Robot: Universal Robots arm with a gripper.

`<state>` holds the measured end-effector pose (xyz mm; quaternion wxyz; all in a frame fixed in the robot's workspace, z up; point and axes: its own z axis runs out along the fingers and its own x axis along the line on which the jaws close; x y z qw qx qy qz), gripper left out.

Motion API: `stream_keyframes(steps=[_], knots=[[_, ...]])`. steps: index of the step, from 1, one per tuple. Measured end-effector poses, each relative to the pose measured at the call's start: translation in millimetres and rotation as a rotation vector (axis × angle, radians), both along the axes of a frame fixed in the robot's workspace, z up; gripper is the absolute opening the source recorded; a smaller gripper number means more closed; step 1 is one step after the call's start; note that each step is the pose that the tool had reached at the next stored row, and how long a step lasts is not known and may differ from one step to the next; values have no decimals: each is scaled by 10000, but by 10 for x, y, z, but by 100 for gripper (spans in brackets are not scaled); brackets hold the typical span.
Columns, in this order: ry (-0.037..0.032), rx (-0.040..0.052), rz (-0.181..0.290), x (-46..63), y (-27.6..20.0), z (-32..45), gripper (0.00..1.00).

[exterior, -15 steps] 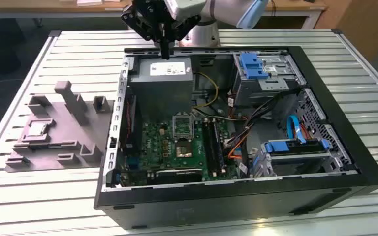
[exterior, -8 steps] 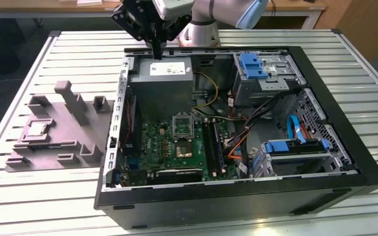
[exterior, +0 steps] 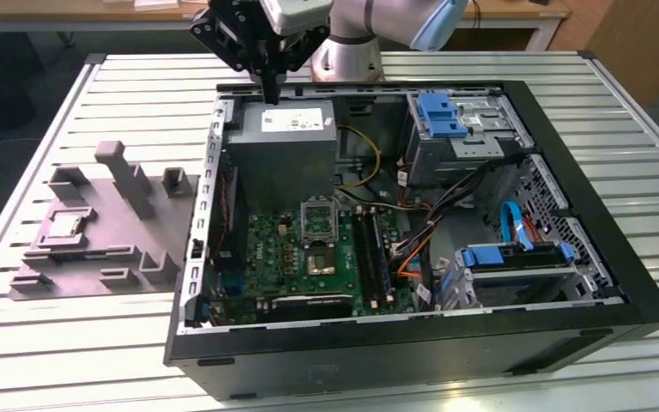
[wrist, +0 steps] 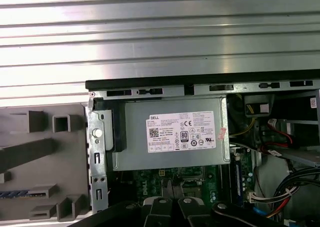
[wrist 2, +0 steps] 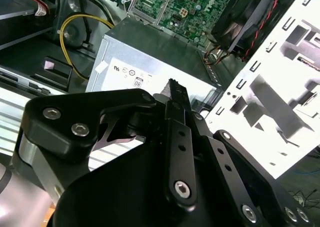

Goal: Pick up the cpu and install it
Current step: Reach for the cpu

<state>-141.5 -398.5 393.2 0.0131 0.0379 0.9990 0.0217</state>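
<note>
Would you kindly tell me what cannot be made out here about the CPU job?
Exterior view: the cpu on the grey tray is too small to show its orientation.
Exterior view: the socket is too small to tell whether it is empty.
First wrist view: the gripper covers part of the socket, and the picture's edge cuts off the grey tray.
</note>
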Motion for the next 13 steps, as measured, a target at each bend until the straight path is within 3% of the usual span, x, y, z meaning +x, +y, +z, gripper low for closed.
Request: stream_keyframes(steps=[13], knots=[[0, 0, 0, -38, 0, 0, 11]])
